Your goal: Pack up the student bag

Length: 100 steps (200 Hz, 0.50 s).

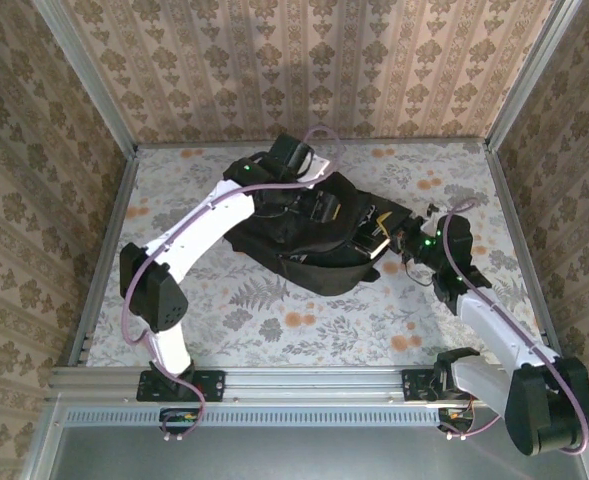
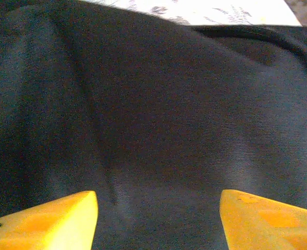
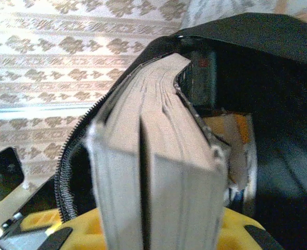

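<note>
Right tool (image 3: 156, 232), clenched on two books (image 3: 158, 156), should push them straight through the zip mouth (image 3: 74, 151) of the black bag (image 1: 294, 255) lying mid-way across the bench (image 1: 274, 330), while the left tool (image 2: 158, 219) hangs released over its fabric.

- The left tool (image 2: 158, 221) has its spread yellow fingertips (image 2: 59, 221) cut off by the bottom edge of the wrist view.
- The student bag (image 2: 158, 120) runs past that view's edges. Seen from above, the left arm (image 1: 214, 215) covers its far part.
- The books (image 3: 158, 172) gripped by the right tool (image 3: 158, 237) are blurred up close, with their lower ends cut off. They hide most of its yellow fingers (image 3: 83, 226).
- What lies deeper in the bag's dark opening cannot be told.
</note>
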Tool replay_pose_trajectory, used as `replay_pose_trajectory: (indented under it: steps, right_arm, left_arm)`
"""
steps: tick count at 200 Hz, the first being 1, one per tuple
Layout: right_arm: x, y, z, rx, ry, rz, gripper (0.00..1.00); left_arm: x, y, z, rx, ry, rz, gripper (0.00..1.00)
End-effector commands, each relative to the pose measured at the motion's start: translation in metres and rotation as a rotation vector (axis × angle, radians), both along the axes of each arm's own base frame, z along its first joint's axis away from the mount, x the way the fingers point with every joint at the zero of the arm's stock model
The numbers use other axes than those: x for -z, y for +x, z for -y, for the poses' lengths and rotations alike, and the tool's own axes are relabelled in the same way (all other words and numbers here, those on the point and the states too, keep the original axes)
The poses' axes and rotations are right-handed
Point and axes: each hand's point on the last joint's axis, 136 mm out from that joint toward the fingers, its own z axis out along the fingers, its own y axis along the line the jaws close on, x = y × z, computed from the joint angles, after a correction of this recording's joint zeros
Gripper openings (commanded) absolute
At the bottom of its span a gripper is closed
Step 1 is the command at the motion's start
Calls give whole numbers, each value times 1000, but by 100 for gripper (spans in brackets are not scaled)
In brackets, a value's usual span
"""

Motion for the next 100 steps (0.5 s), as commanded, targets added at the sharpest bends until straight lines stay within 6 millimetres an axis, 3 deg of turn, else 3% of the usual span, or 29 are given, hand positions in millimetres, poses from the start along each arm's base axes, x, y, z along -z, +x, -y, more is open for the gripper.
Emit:
replay_pose_trajectory:
  steps: [1,38,66,100]
  right_arm:
    - [-91,-7,-20,-137,26,335,0]
    - [-98,-13,-23,-157,-26,356,0]
    - [-98,-12,-24,-161,-11,352,0]
    - [-98,-11,-28,-168,0,352,0]
  left_arm:
    - [-40,-9,-7,-1,-17,70,70]
    - [-60,-16,9,8,-18,127,79]
    - [-49,-15,15,1,90,179,84]
    - [-36,2,7,-75,303,301,86]
